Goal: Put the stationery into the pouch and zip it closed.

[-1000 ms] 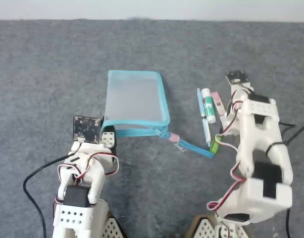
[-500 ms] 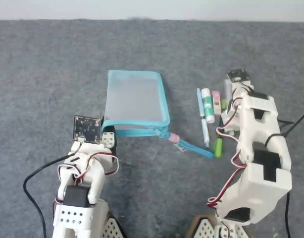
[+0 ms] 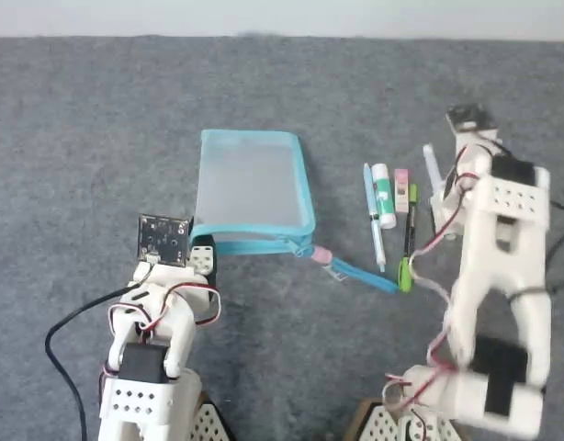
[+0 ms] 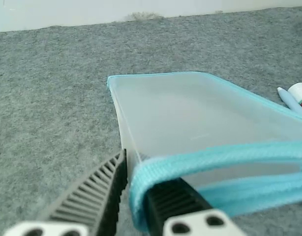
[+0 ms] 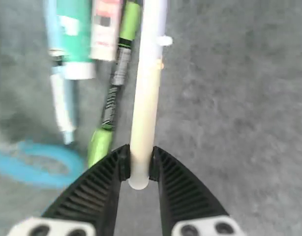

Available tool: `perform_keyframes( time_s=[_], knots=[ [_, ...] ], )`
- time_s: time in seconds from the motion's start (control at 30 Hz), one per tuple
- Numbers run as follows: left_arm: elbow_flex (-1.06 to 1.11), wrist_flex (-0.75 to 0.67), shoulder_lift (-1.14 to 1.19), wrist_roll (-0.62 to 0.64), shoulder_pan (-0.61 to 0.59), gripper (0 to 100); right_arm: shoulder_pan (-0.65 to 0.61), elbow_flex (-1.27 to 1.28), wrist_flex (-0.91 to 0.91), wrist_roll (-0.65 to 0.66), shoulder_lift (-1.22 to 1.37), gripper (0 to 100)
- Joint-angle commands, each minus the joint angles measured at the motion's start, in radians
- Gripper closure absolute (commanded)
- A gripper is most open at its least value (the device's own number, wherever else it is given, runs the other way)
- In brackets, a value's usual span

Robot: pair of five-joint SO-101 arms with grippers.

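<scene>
The right gripper (image 5: 140, 164) is clamping its black ribbed jaws on one end of a slim white plastic pen (image 5: 149, 73), with the barrel standing straight out ahead of the fingers, over the right side of the grey carpeted table (image 3: 98, 110). Just beside that pen, a row of stationery is lying on the carpet: a green-and-black marker pen (image 5: 116, 83), a small pink eraser (image 5: 105, 27), a green-and-white glue stick (image 5: 75, 34) and a light blue pen (image 5: 60, 93), all close together and roughly parallel. Whether the white pen is touching the carpet is hard to judge, as the wrist view is blurred. To the left, the translucent rectangular pouch with turquoise fabric trim (image 3: 253, 184) is lying flat near the table's centre, its unzipped mouth facing the arms. The left gripper (image 4: 134, 172) is pinching the turquoise edging at the pouch's near left corner, jaws closed on the fabric. A turquoise wrist strap (image 3: 360, 273) with a pink tag (image 3: 321, 255) is trailing from the pouch's near right corner toward the marker pen's near end
</scene>
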Motion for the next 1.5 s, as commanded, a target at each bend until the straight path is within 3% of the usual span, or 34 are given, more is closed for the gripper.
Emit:
perform_keyframes(
  time_s=[0.0,0.37,0.5,0.6,0.87,1.03,1.27,1.47],
  knots=[
    [-0.013,-0.032,-0.018,-0.009,0.000,99,-0.157,0.021,0.101,-0.002,-0.286,99.2],
    [-0.010,-0.029,-0.018,-0.009,0.000,99,-0.605,0.167,0.344,0.011,-0.932,99.2],
    [-0.010,-0.029,-0.018,-0.009,0.000,99,-0.788,0.172,0.421,0.058,-0.981,99.2],
    [-0.010,-0.029,-0.018,-0.009,0.000,99,-0.837,0.219,0.420,0.078,-0.947,99.2],
    [-0.010,-0.031,-0.018,-0.011,0.000,99,-0.845,0.269,0.404,0.133,-0.839,99.2],
    [-0.010,-0.029,-0.018,-0.011,0.000,99,-0.797,0.270,0.321,0.046,-0.796,99.2],
    [-0.010,-0.029,-0.018,-0.011,0.008,99,-0.664,0.264,0.231,0.035,-0.645,99.2],
    [-0.012,-0.031,-0.018,-0.011,0.009,99,-0.644,0.244,0.151,-0.015,-0.532,99.2]
  ],
)
